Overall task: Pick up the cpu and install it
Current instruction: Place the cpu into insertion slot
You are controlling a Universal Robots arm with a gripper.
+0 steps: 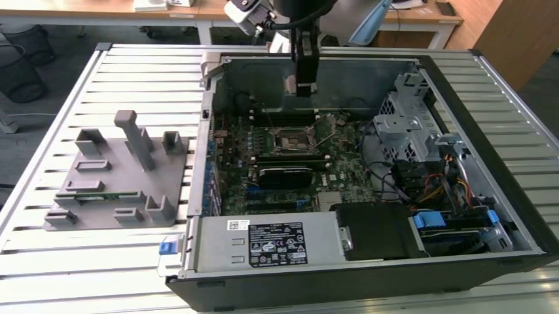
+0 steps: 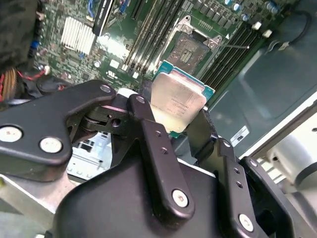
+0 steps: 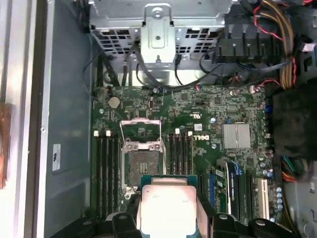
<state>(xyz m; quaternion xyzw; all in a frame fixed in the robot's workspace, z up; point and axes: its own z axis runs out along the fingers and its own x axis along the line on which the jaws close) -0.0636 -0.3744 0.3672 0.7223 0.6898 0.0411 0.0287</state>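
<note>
The cpu (image 2: 179, 100), a flat silver square with a teal rim, is pinched at its edges by my gripper (image 2: 174, 118), which is shut on it. In the first wrist view the cpu (image 3: 168, 202) hangs just short of the open socket (image 3: 141, 161), whose metal frame (image 3: 141, 130) is flipped up. The socket (image 2: 190, 49) also lies beyond the chip in the second wrist view. In the exterior view my gripper (image 1: 305, 88) hovers inside the open computer case (image 1: 524, 216), above the motherboard and slightly behind the socket (image 1: 291, 137).
A grey fixture (image 1: 118, 176) with posts stands on the slatted table at the exterior view's left. Inside the case are the power supply (image 1: 262, 242), a metal drive cage (image 1: 406, 124), cable bundles (image 1: 428, 190) and a black card (image 1: 284, 173) near the socket.
</note>
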